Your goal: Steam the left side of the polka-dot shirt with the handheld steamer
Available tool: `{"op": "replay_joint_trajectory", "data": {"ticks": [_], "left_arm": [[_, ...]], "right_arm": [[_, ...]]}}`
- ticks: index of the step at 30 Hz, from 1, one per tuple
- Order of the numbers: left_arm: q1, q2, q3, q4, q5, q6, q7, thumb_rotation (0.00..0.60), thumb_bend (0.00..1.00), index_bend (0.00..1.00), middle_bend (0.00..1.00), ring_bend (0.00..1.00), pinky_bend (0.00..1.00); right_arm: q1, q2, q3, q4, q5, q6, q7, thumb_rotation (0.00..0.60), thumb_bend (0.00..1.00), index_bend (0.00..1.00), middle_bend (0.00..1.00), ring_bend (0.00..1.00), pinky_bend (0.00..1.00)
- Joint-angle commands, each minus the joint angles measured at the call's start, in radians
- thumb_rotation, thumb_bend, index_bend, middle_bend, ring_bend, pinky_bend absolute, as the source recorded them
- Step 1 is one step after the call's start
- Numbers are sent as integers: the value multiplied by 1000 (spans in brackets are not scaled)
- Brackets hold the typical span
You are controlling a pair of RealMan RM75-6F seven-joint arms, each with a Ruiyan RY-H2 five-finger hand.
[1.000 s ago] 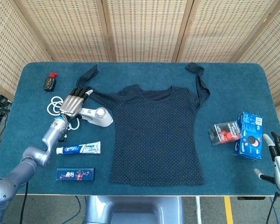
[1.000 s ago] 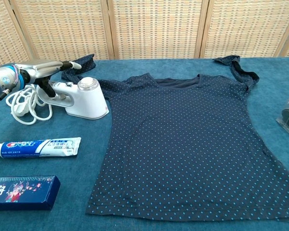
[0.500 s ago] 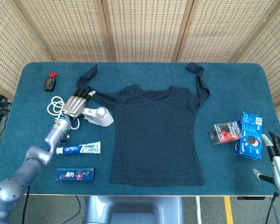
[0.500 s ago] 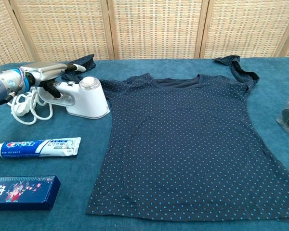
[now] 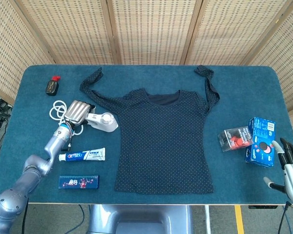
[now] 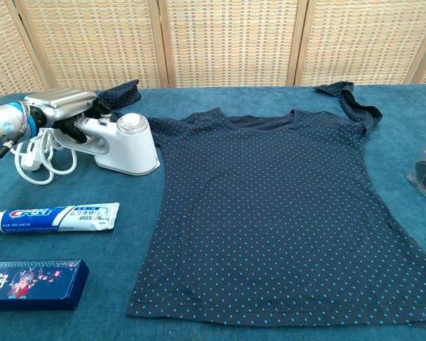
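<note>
Polka-dot shirt lies flat, front up, at the centre of the table, sleeves spread toward 11 and 1 o'clock. Handheld steamer rests on the table just beside the shirt's left edge, at 9 o'clock from the garment, nozzle end nearest the fabric.

Task status: grasp stage, judged incomplete. The left robot hand is laid over the steamer handle with fingers curled down around it. The chest view shows the left robot hand wrapping the handle, so the steamer is treated as grasped (firmness of the hold cannot be confirmed). The steamer base sits on the table surface; no lift is evident. Remaining, as judged: raise the unit, carry it toward 3 o'clock onto the left half of the shirt, and pass it along that side.

The right robot hand is at the 4 o'clock table edge, fingers extended and apart, holding nothing.

Surrounding items:
- White power cord coiled at 9 o'clock from the steamer, close behind the left robot hand. It may drag or snag during the lift.
- Toothpaste tube and a dark flat box at 8 to 9 o'clock from the shirt, apart from the travel path.
- Small black object with red tip at 10 o'clock.
- Blue carton and a red-and-black pack at 3 o'clock, well apart from the work area.
</note>
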Motion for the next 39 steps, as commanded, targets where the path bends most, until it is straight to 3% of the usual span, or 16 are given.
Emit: {"op": "replay_joint_trajectory", "data": {"ticks": [1,8,10,26,39], "left_arm": [[6,-2,6,7,5,11,-10,600,616,694,626,579,601],[20,-9,15,20,8,37,-31,600,668,963,786,700,751],[24,-9,14,22,8,51,-40,600,676,996,817,726,794],[28,35,29,-22,41,211,-137,600,688,1000,847,750,837],[-122,-10,27,-137,104,262,-101,600,684,1000,852,763,856]], "right_arm": [[1,0,-2,-1,-4,-1,-2,600,0,94,0,0,0],[0,1,-6,-4,-12,1,-4,600,0,94,0,0,0],[-1,1,-7,-5,-13,2,-5,600,0,94,0,0,0],[-1,-1,-7,-9,-17,4,-9,600,0,95,0,0,0],[1,1,2,-3,6,-1,-2,600,0,96,0,0,0]]}}
